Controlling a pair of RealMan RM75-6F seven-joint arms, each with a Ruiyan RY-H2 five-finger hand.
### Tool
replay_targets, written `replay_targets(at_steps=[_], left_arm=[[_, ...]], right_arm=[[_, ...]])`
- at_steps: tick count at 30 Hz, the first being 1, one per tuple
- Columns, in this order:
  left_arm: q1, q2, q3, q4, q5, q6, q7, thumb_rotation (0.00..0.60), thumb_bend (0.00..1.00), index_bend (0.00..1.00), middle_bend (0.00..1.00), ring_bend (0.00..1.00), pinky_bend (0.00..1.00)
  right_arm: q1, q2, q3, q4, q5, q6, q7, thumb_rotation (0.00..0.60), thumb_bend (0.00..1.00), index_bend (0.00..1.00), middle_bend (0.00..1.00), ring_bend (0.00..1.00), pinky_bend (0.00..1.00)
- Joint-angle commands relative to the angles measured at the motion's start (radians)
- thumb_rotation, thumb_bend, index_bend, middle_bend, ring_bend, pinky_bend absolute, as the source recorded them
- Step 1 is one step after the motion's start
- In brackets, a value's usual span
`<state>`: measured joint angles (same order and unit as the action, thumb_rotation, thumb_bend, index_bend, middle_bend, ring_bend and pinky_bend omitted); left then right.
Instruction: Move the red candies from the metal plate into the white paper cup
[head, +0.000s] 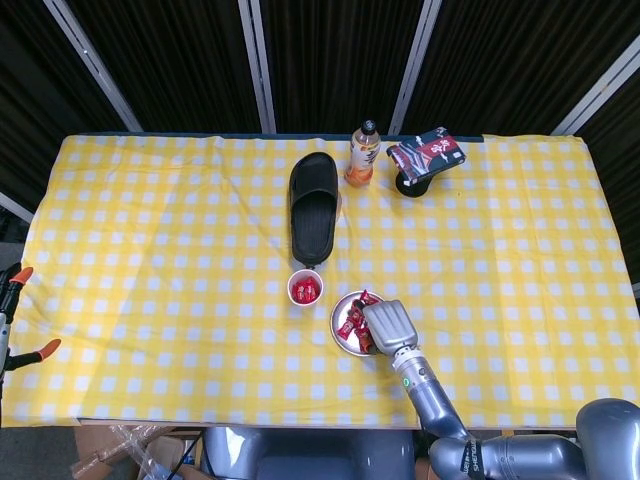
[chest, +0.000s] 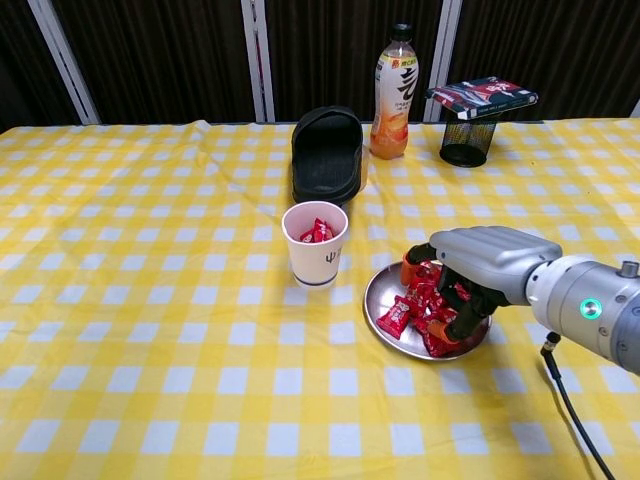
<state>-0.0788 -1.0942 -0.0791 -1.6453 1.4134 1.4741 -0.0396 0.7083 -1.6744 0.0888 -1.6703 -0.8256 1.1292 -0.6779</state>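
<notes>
R hand (chest: 470, 268) fingers curled among candies (chest: 395, 320), grip unclear; 1 plate (chest: 377, 297), 1 cup (chest: 315, 245)

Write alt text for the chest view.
The robot's right hand reaches down among red candies on a metal plate, beside a white paper cup already holding some. Behind stand a black slipper and a drink bottle.

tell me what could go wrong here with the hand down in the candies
1. The right hand is down among loose candies on a shallow plate; closing could push some over the rim.
2. The cup stands close beside the plate, so a low swing over might tip it.
</notes>
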Motion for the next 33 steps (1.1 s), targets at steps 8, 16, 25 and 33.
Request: replay_targets(at_steps=[8,16,25,33], left_arm=[[0.000,0.000,-0.001,-0.002,-0.003,-0.002,0.002,0.600,0.04,0.03,0.00,0.00,0.00],[0.000,0.000,-0.002,-0.004,-0.005,-0.002,0.002,0.600,0.04,0.03,0.00,0.00,0.00],[0.000,0.001,-0.003,-0.005,-0.007,-0.004,-0.002,0.600,0.04,0.03,0.00,0.00,0.00],[-0.001,0.003,-0.003,-0.005,-0.009,-0.008,-0.005,0.600,0.04,0.03,0.00,0.00,0.00]], right_arm=[[-0.011,0.003,-0.003,-0.010,-0.017,0.003,0.013,0.600,0.36,0.38,0.82,0.89,0.85],[-0.013,-0.002,0.004,-0.004,-0.021,-0.001,0.015,0.600,0.36,0.36,0.82,0.89,0.85],[-0.008,-0.011,0.010,0.012,-0.009,-0.009,0.002,0.600,0.36,0.30,0.82,0.89,0.85],[-0.007,-0.014,0.011,0.020,0.007,-0.013,-0.009,0.600,0.36,0.29,0.82,0.89,0.85]])
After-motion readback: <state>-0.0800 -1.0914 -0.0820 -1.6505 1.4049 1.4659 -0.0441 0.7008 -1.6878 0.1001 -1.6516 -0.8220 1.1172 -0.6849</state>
